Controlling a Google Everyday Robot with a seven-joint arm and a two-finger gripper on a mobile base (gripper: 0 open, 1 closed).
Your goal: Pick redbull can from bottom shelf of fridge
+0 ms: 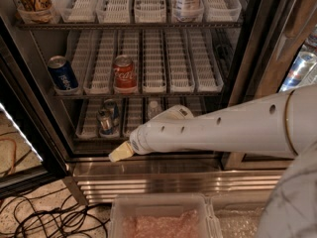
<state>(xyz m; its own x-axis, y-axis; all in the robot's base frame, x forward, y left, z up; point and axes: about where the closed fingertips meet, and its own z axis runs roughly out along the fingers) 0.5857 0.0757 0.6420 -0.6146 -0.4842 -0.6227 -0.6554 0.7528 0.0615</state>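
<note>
The redbull can (pixel 104 121), slim and blue-and-silver, stands upright in a left lane of the bottom shelf (pixel 132 120) of the fridge (pixel 241 58). A second slim can stands close behind it. My gripper (pixel 121 152) shows as a cream tip at the end of the white arm. It hovers in front of the shelf's front edge, just below and to the right of the can, without touching it. The arm hides the right part of the bottom shelf.
A small clear water bottle (pixel 154 108) stands right of the can. A Pepsi can (pixel 63 74) and a red cola can (pixel 124 73) stand on the shelf above. The ribbed steel base (pixel 163 182), plastic bins (pixel 158 214) and floor cables (pixel 44 217) lie below.
</note>
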